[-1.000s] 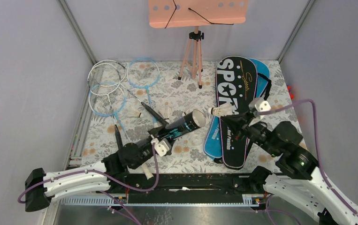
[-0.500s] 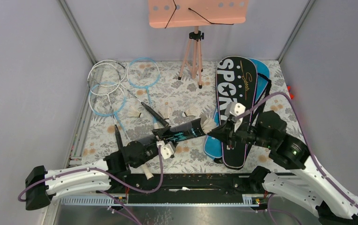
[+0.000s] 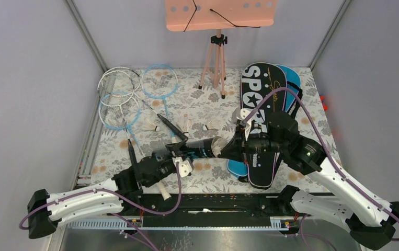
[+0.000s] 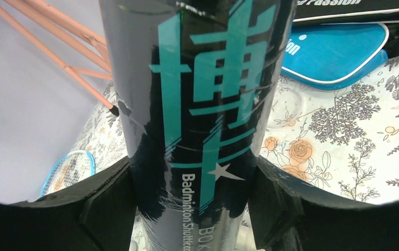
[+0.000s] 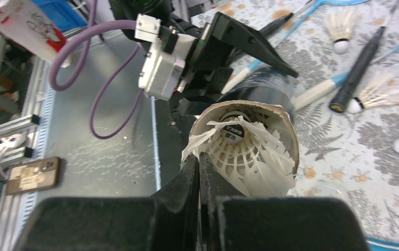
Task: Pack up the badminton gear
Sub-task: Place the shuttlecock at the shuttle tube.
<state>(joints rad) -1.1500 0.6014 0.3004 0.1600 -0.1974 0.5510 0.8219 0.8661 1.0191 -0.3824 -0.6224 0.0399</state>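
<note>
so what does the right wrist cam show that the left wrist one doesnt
Only the right wrist: the black tube seen into its open mouth, a shuttlecock inside it, the right gripper shut on its feather edge, loose shuttlecocks and racket handles on the cloth. Only the left wrist: the teal print down the tube's side, the blue bag, the pink tripod legs, one light-blue racket hoop. Both: the tube itself, gripped by the left gripper, and the floral cloth.
</note>
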